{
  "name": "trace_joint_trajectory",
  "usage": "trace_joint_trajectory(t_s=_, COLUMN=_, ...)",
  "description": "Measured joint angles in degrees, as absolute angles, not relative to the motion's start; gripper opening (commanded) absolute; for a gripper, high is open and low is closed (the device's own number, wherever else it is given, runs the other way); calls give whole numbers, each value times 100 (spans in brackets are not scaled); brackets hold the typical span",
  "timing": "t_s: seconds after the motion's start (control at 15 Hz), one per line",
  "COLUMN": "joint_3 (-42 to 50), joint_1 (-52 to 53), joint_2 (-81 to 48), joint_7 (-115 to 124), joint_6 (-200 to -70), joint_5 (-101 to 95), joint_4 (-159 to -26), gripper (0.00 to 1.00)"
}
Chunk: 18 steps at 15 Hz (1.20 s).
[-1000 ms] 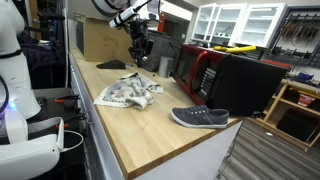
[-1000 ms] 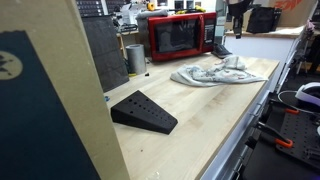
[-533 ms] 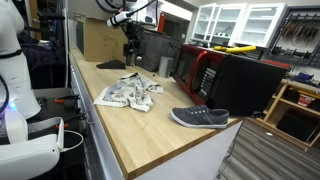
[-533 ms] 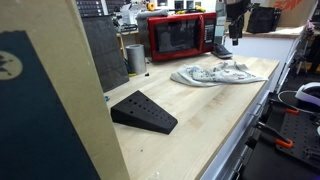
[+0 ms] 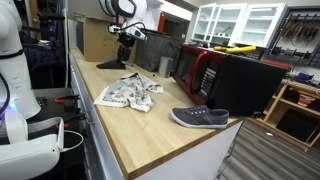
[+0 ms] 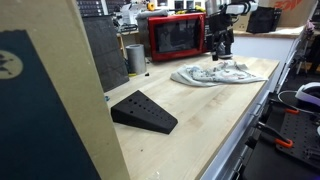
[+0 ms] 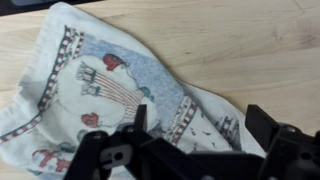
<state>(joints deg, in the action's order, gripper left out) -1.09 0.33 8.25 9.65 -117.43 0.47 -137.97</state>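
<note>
A crumpled white cloth (image 7: 105, 85) printed with blue and red pictures lies on the wooden table (image 7: 235, 40). The wrist view looks straight down on it. My gripper (image 7: 200, 128) hangs above the cloth, open, with both black fingers (image 7: 262, 122) spread wide and nothing gripped between them. In both exterior views the gripper (image 5: 126, 42) (image 6: 221, 47) hovers clear above the table, over the edge of the cloth (image 5: 130, 94) (image 6: 214, 73), not touching it.
A dark shoe (image 5: 200, 118) lies near one end of the table. A red microwave (image 6: 180, 35) and a black box (image 5: 245, 82) stand along the back. A black wedge (image 6: 143, 111), a metal cup (image 6: 135, 58) and a cardboard box (image 5: 98, 40) occupy the other end.
The jaws have gone from nearly shut to wide open. The gripper has descended and drifted toward the wedge end of the table. The cloth has sunk and spread out, still rumpled.
</note>
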Motion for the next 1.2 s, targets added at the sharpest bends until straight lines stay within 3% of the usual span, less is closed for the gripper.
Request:
trace_joint_trajectory(t_s=0.53, joint_3=-180, joint_1=122, joint_2=-168, joint_7=2093, joint_6=-12291, joint_5=1524, joint_4=-13103, gripper=100)
trace_joint_trajectory(t_s=1.2, joint_3=-150, joint_1=125, joint_2=-1476, joint_7=3205, joint_6=-12710, joint_5=1777, joint_4=-11858, gripper=100)
